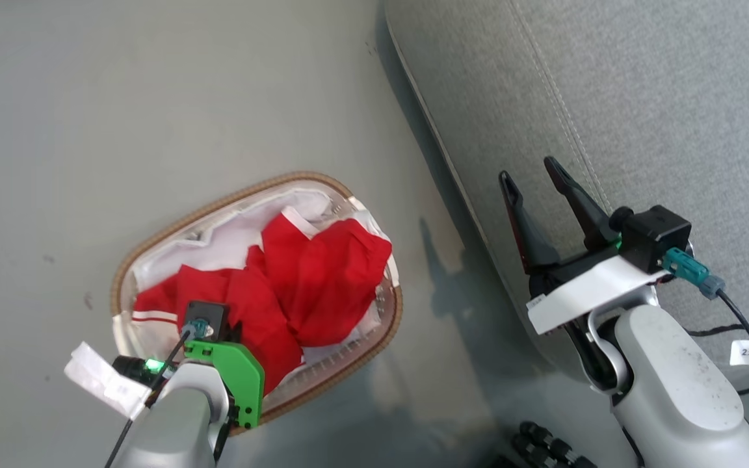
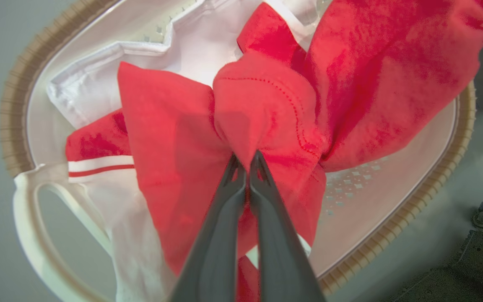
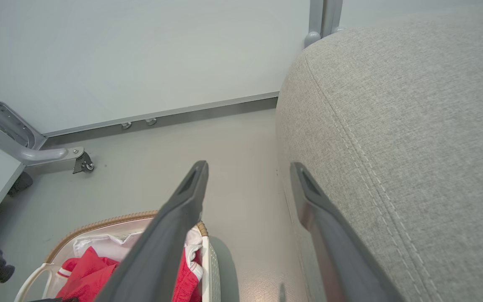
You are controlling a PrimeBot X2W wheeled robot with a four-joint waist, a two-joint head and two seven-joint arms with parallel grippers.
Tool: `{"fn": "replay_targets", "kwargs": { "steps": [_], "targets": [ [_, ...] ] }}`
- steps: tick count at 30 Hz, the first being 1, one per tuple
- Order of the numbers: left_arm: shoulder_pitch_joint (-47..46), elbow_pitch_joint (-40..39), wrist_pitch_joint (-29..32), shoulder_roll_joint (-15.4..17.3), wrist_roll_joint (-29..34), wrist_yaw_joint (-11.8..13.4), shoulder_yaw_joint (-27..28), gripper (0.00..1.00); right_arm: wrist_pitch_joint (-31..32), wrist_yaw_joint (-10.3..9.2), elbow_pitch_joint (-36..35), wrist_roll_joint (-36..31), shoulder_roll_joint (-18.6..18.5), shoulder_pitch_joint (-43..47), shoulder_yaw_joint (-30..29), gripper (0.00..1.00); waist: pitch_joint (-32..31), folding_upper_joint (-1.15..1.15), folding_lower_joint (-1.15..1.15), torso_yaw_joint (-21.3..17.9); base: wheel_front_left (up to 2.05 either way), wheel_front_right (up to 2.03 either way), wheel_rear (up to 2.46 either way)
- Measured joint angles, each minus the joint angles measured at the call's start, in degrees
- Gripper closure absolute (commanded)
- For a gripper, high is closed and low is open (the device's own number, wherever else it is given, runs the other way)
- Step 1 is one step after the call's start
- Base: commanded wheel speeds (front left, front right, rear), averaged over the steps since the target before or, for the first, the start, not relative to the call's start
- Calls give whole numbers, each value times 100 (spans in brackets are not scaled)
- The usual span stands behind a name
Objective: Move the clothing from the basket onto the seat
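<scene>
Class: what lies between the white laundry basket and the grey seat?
Bare, shadowed grey floor separates the oval white plastic basket with brown woven rim from the grey fabric-upholstered seat, seen in the head view.

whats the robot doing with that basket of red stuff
The robot is starting to move laundry from the floor to the sofa. Its left gripper is shut on a bunched fold of the red clothing, which lies in the basket on the floor. The right gripper is open and empty, over the edge of the grey seat. No clothing lies on the part of the seat in view.
</scene>
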Motion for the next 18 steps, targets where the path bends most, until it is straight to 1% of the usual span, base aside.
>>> {"fn": "replay_targets", "kwargs": {
  "steps": [5, 10, 14, 18],
  "targets": [
    [376, -528, -302, -7, -481, -130, -202, 100, 1, 0, 74, -48, -51, 208, -112, 0, -433, 0, 0, 194, 0, 0, 0],
    [608, -1216, -382, -8, -909, -136, -407, 100, 1, 0, 144, -131, -89, 469, -219, 0, -879, 0, 0, 427, 0, 0, 0],
    [769, -2124, -408, -15, -973, -127, -311, 100, 1, 0, 201, -166, -90, 678, -244, 0, -1216, 0, 0, 614, 0, 0, 0],
    [1053, -2863, -414, -13, -981, -122, -144, 100, 1, 0, 257, -198, -63, 875, -300, 0, -1535, 0, 0, 771, 0, 0, 0]
  ]
}}
